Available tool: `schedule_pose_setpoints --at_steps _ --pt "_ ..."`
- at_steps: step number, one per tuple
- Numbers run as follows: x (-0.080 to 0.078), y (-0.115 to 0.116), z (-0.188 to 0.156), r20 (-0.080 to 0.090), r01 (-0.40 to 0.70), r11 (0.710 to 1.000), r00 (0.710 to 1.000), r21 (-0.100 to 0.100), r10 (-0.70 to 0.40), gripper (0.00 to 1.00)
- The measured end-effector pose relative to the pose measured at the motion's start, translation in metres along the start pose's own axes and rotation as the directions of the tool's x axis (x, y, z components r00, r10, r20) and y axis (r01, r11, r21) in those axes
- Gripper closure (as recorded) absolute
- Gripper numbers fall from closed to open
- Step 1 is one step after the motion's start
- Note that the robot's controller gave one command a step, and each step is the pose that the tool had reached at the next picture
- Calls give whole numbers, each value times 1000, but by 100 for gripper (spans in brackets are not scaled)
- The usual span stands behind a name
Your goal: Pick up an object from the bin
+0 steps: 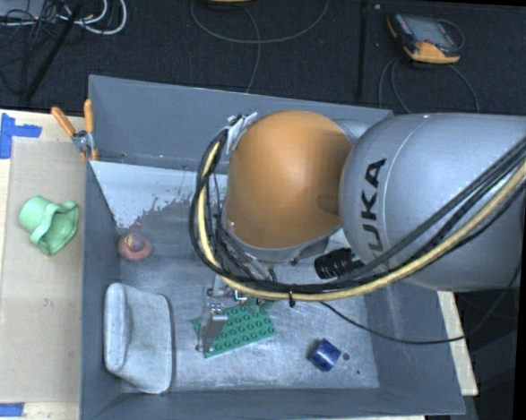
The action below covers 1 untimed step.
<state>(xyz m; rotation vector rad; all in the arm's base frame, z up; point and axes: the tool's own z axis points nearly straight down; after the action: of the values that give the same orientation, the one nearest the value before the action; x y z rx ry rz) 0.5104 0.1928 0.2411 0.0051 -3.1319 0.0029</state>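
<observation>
My gripper reaches down from under the orange dome into the front middle of the bin. It stands at the left end of a green studded building plate, which lies flat and slightly tilted on the bin floor. The plate's left edge is partly hidden behind the gripper. A grey-white folded pad lies to the left, apart from the gripper.
A small blue cylinder lies at the front right of the bin floor. A small pink round thing sits at the left by the sloping wall. The arm and its cables cover the bin's back and right.
</observation>
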Motion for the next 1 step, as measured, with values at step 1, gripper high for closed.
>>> schedule_pose_setpoints --at_steps 1 --pt "-2 33 138 24 411 912 911 15 -411 0"
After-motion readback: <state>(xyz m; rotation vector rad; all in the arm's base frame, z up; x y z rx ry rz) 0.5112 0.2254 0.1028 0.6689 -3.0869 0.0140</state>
